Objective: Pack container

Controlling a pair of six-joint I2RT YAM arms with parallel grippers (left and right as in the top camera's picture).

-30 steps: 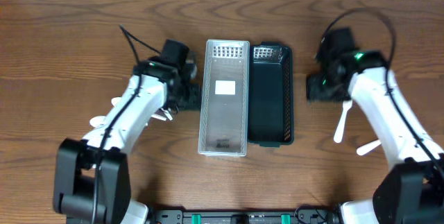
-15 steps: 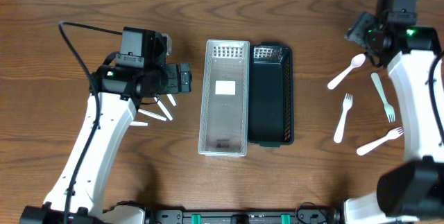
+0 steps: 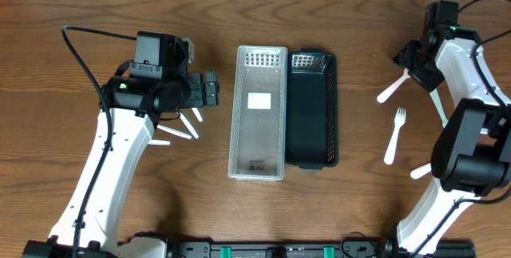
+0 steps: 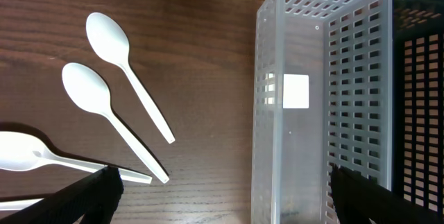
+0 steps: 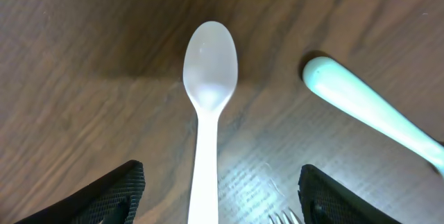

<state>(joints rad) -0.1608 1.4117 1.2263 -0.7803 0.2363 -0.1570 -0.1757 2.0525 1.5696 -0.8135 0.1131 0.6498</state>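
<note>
A clear perforated container (image 3: 257, 142) stands mid-table with a black perforated container (image 3: 313, 130) against its right side. Both look empty; they also show in the left wrist view, clear (image 4: 319, 99) and black (image 4: 423, 78). My left gripper (image 3: 209, 90) (image 4: 222, 200) is open and empty, above the table, left of the clear container. White spoons (image 3: 192, 124) (image 4: 87, 89) lie to its left. My right gripper (image 3: 411, 60) (image 5: 222, 196) is open over a white spoon (image 3: 389, 91) (image 5: 210, 64), one finger on each side of its handle, not touching it.
On the right lie a white fork (image 3: 394, 134), a pale mint utensil (image 3: 438, 106) whose handle shows in the right wrist view (image 5: 368, 106), and another white utensil (image 3: 421, 170). Fork tines (image 5: 283, 217) show by the spoon handle.
A second ago both arms were low beside the containers. Both then swung outward. In the last half second the right gripper came down over the white spoon; the left arm barely moved.
</note>
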